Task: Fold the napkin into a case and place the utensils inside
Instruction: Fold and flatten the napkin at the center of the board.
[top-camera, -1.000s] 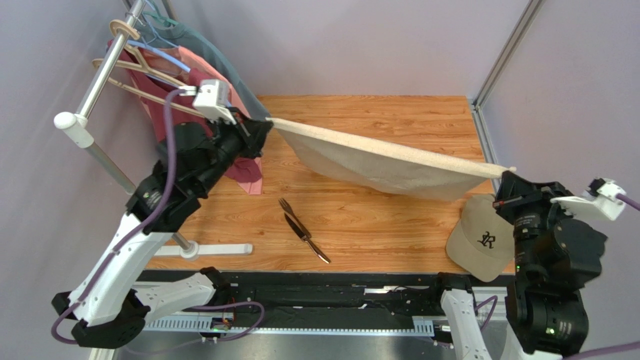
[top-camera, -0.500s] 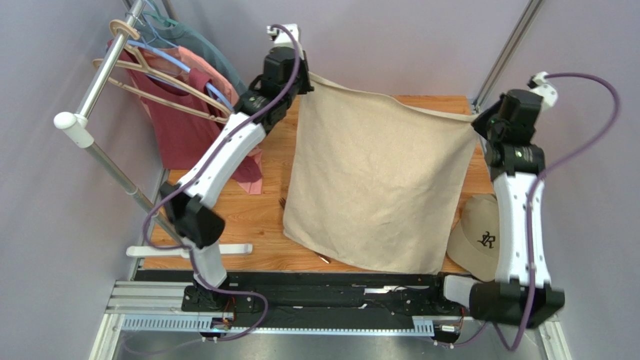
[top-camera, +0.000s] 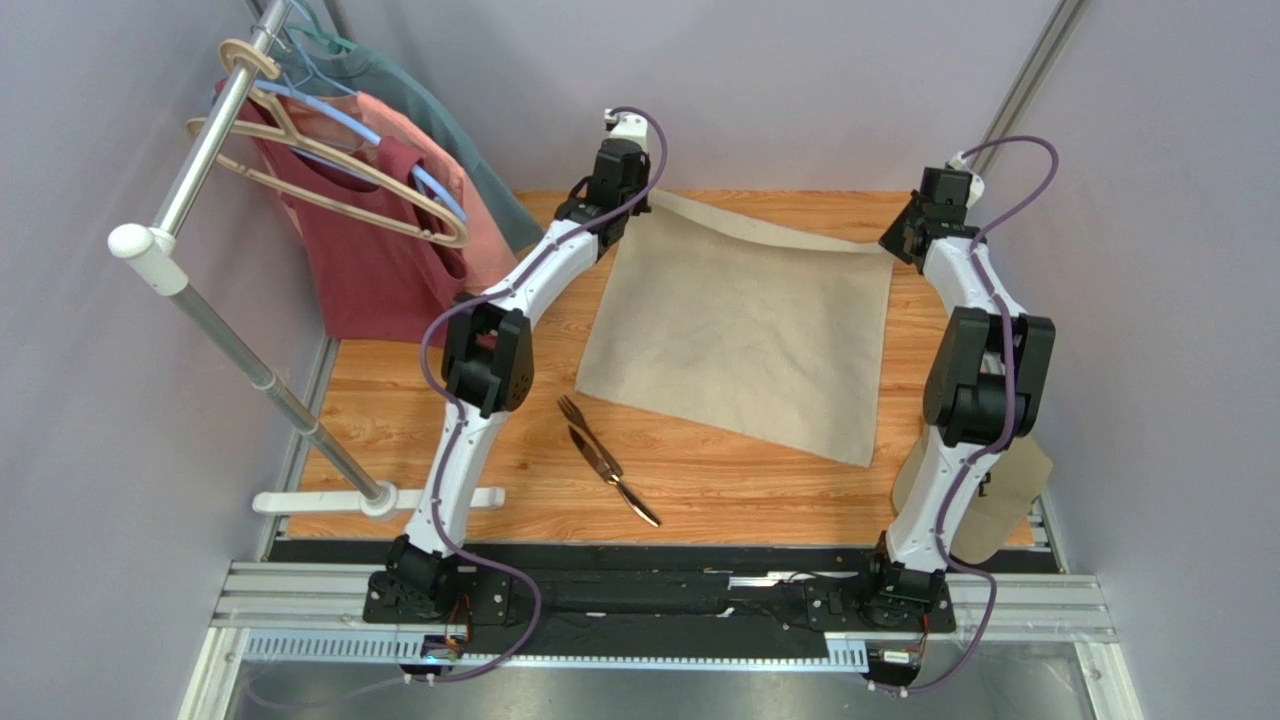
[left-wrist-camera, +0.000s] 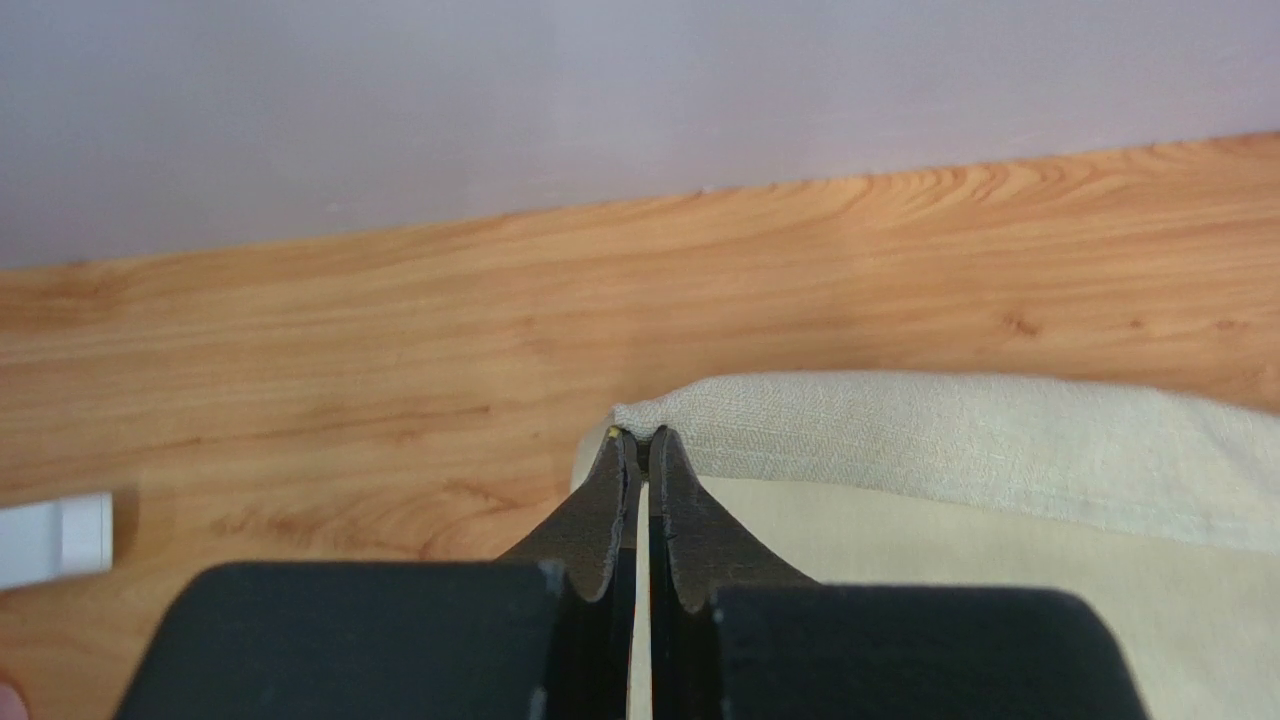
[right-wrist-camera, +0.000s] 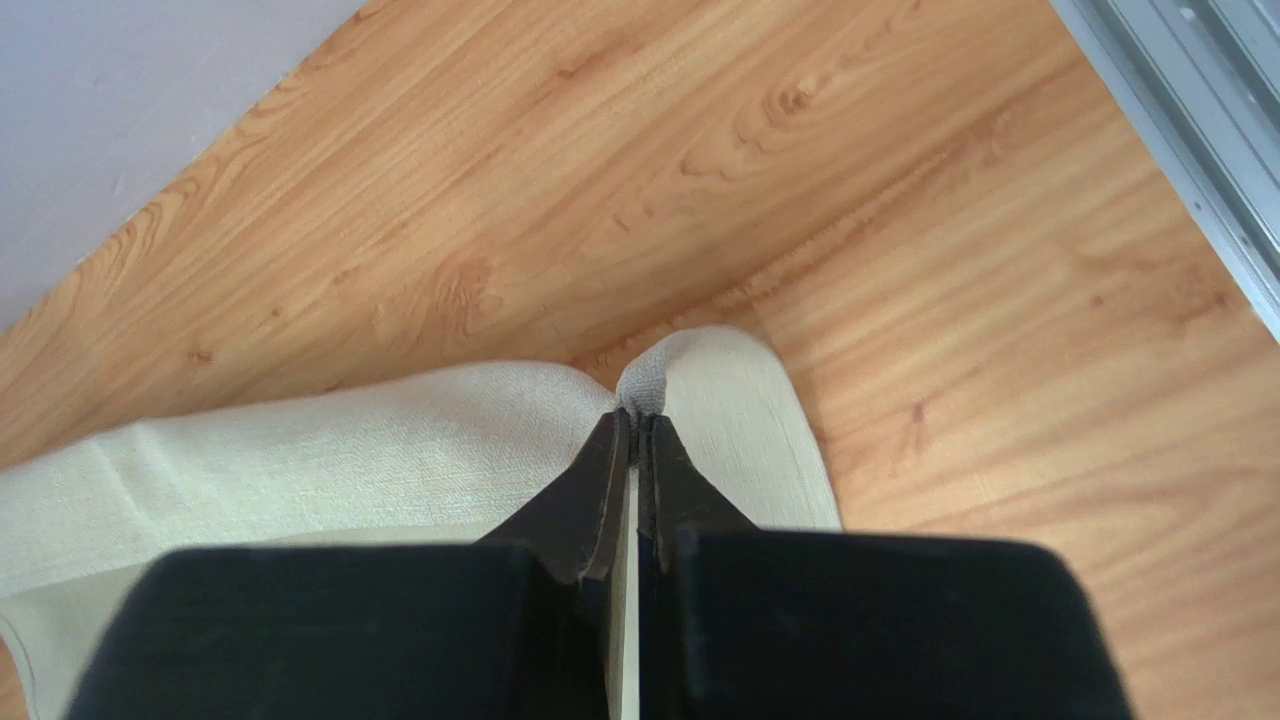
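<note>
Wood-grain desk (top-camera: 603, 351) filled the overhead view, with the beige napkin (top-camera: 736, 323) held up by its far corners. 2 arms reached to the far edge. The left end effector (top-camera: 643, 195) pinched the napkin's far-left corner and the right end effector (top-camera: 899, 243) its far-right corner. A fork (top-camera: 574, 414) and knife (top-camera: 637, 504) lay touching, just beside the napkin's near-left corner. From the left wrist, closed fingers (left-wrist-camera: 609, 510) clamped a cloth corner over the wood. From the right wrist, fingers (right-wrist-camera: 589, 495) likewise gripped a bunched corner.

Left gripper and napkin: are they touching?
Touching. The left wrist view shows the left gripper shut on a corner of the napkin, with cloth pinched between its fingertips.
</note>
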